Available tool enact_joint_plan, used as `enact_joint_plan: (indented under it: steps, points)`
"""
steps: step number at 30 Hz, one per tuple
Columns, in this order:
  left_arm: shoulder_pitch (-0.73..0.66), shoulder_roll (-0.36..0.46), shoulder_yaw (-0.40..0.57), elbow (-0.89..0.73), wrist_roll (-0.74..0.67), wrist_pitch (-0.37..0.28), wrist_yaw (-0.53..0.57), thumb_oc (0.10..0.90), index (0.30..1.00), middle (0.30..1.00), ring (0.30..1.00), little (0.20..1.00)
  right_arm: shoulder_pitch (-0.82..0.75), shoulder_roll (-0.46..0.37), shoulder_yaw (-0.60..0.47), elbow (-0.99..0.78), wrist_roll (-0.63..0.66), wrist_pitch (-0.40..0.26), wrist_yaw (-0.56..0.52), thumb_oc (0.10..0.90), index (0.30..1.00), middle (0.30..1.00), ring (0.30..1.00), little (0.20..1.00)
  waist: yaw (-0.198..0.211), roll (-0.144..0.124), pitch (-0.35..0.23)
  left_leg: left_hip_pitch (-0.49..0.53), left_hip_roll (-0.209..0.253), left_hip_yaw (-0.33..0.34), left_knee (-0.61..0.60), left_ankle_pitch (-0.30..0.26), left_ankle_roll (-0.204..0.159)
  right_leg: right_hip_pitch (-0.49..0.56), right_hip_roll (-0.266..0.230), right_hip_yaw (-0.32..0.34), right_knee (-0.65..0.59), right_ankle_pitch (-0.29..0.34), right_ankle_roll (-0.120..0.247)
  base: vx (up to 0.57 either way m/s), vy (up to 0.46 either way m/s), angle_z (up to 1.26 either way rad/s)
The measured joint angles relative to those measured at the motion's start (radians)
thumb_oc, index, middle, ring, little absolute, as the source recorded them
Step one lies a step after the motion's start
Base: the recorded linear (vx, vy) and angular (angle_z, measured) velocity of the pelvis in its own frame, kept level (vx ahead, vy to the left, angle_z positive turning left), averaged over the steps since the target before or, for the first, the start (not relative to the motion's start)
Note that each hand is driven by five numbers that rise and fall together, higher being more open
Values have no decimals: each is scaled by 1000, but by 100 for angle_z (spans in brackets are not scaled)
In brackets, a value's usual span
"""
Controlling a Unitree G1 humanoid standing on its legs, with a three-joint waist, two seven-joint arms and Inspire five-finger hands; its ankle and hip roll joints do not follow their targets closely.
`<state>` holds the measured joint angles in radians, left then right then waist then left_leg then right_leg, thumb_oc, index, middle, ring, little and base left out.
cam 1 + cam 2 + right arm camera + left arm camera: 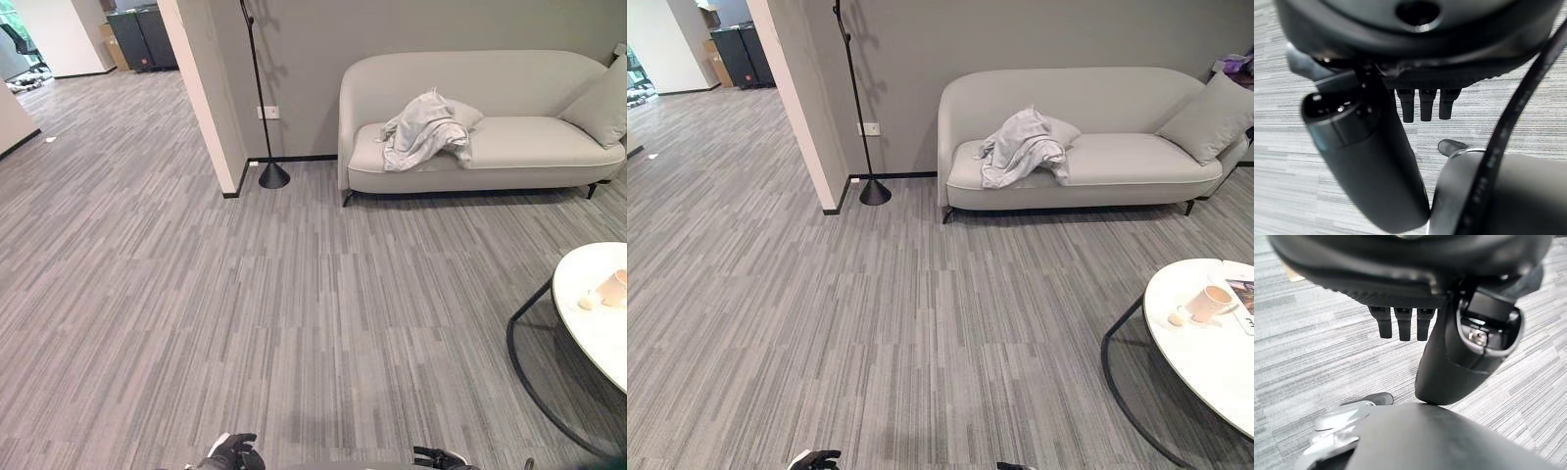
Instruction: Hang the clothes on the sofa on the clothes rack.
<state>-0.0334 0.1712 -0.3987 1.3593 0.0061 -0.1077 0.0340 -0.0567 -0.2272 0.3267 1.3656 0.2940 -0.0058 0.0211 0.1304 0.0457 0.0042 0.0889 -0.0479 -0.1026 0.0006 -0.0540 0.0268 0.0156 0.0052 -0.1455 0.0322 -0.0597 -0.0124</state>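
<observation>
A crumpled light grey garment [423, 132] lies on the left part of a pale grey sofa [534, 147] against the far wall, draped partly over the seat's front edge. Several metres of floor separate me from it. My left hand [233, 453] and right hand [439, 458] hang low at the near edge of the eye views. In the left wrist view the fingers [1403, 323] point straight down over the carpet and hold nothing. The right wrist view shows its fingers [1422, 104] straight and empty as well.
A black floor lamp [272, 174] stands by the wall corner left of the sofa. A cushion [600, 103] rests at the sofa's right end. At the right stands a round white table [600, 328] on a black frame, with a cup [613, 287] on it. Grey striped carpet stretches between.
</observation>
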Motion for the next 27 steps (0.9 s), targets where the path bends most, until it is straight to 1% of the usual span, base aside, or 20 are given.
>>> enact_joint_plan:
  steps: [2,5,9,11,15,16,19,21,23,25,27]
  points:
    - [0,4,-14,0,6,0,3,800,900,900,900,900,0,1,5,-10,-17,-1,-1,800,900,900,900,900,-1,-2,1,3,0,2,-4,0,0,1,0,3,-1,0,0,1,3,-2]
    - [1,5,-15,0,7,1,6,800,900,900,900,900,0,0,18,-16,-21,-1,-4,800,900,900,900,900,-1,-4,3,8,0,10,-11,1,1,0,1,11,-3,2,2,14,6,-9]
    - [2,9,-12,1,6,1,6,800,900,900,900,900,0,1,39,-39,-63,-2,-8,800,900,900,900,900,-2,-12,8,8,-1,16,-12,1,1,4,1,18,-17,9,7,9,4,-6]
    - [3,11,6,2,4,3,7,800,900,900,900,900,-1,5,41,-48,-92,-1,-9,800,900,900,900,900,-2,-19,13,8,-2,16,-13,1,1,12,1,19,-34,17,8,0,0,0]
    - [6,12,56,7,1,10,6,800,900,900,900,900,-11,12,79,-53,-113,2,-9,800,900,900,900,900,2,-27,26,18,-3,16,-15,1,1,45,1,19,-76,39,10,0,0,0]
    - [10,15,62,7,-4,14,7,800,900,900,900,900,-16,15,87,-54,-130,3,-9,800,900,900,900,900,3,-34,32,21,-4,14,-18,1,1,57,2,19,-88,44,11,0,0,0]
    - [17,22,63,6,-4,24,8,800,900,900,900,900,-20,23,113,-66,-136,4,-9,800,900,900,900,900,7,-41,35,23,-3,11,-29,2,2,64,3,17,-108,54,12,0,0,0]
    - [26,25,62,6,-4,25,8,800,900,900,900,900,-24,27,114,-68,-164,4,-9,800,900,900,900,900,6,-43,36,23,-6,10,-30,3,3,71,1,15,-120,59,15,-14,10,2]
    - [31,26,60,5,-4,26,8,800,900,900,900,900,-26,27,118,-68,-170,5,-9,800,900,900,900,900,6,-43,37,23,-8,4,-30,3,3,72,-1,11,-122,59,15,-55,30,9]
    - [30,28,52,5,-4,28,9,800,900,900,900,900,-33,27,117,-66,-169,5,-9,800,900,900,900,900,8,-42,46,19,-10,-11,-30,4,5,61,-3,-3,-98,54,9,-48,25,15]
    - [22,29,49,1,-3,28,8,800,900,900,900,900,-46,28,117,-66,-169,3,-9,800,900,900,900,900,23,-43,58,3,-10,-14,-25,5,8,27,-6,-7,-55,38,5,-37,94,3]
